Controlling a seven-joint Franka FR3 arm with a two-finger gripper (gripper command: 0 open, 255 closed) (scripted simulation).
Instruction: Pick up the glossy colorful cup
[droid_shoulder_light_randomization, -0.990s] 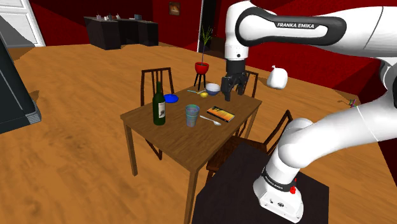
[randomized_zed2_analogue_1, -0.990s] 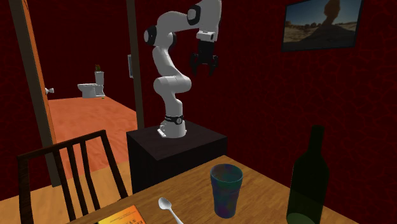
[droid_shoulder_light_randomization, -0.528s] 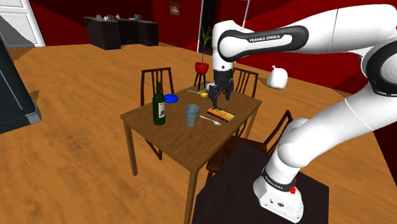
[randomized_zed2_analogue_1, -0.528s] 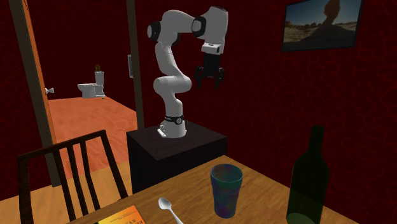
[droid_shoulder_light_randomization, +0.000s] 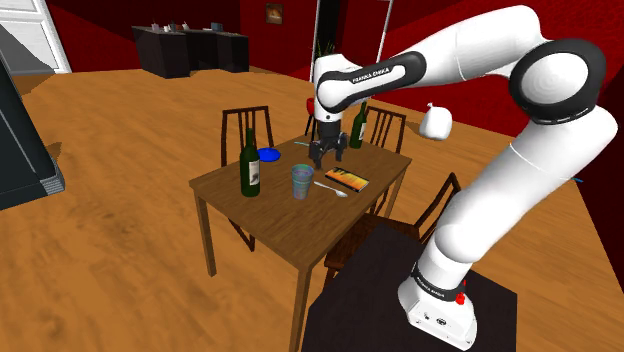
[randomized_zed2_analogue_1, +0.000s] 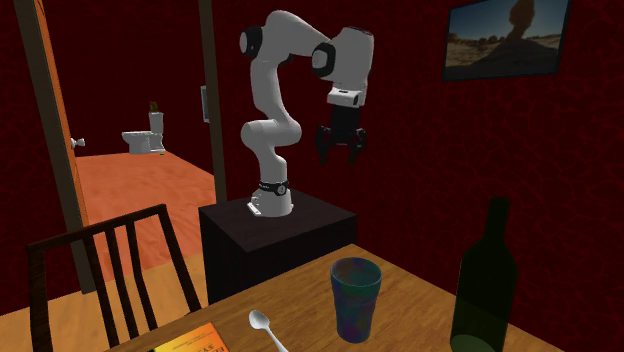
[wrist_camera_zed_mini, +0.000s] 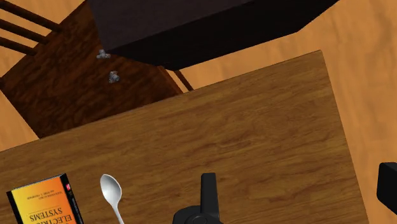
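Red walls and a wooden plank floor (droid_shoulder_light_randomization: 120, 240) surround a brown wooden table (droid_shoulder_light_randomization: 270, 215) in the shoulder view, with a dark counter (droid_shoulder_light_randomization: 190, 50) against the far wall. On the table the cup (droid_shoulder_light_randomization: 301, 181), bluish-grey here, stands upright near the middle. A green bottle (droid_shoulder_light_randomization: 250, 165) stands to its left in this view, and a spoon (droid_shoulder_light_randomization: 330, 187) and an orange book (droid_shoulder_light_randomization: 346, 179) lie to its right. A blue plate (droid_shoulder_light_randomization: 268, 154) lies farther back. The white arm (droid_shoulder_light_randomization: 470, 50) rises from the black stand (droid_shoulder_light_randomization: 380, 290) at the near right and arches leftward over the table. Its gripper (droid_shoulder_light_randomization: 329, 156) points down, in the air above the far side of the table, beyond the cup and apart from it.

The second exterior view looks across the table (randomized_zed2_analogue_1: 420, 300) toward the stand (randomized_zed2_analogue_1: 270, 250), dark red walls behind and a framed picture (randomized_zed2_analogue_1: 508, 38) at upper right. The cup (randomized_zed2_analogue_1: 355, 298), glossy with blue, green and purple tints, stands near the camera between the spoon (randomized_zed2_analogue_1: 268, 328) and the bottle (randomized_zed2_analogue_1: 488, 280). The arm (randomized_zed2_analogue_1: 270, 80) is folded high, and the gripper (randomized_zed2_analogue_1: 341, 158) hangs well above the tabletop with its fingers spread and nothing between them.

From the wrist view, the gripper (wrist_camera_zed_mini: 297, 175) looks down on bare tabletop (wrist_camera_zed_mini: 254, 127), fingers wide apart. The spoon (wrist_camera_zed_mini: 111, 189) and the book (wrist_camera_zed_mini: 46, 200) lie off to one side, and a chair seat (wrist_camera_zed_mini: 76, 83) and the stand (wrist_camera_zed_mini: 191, 25) sit beyond the table's edge.
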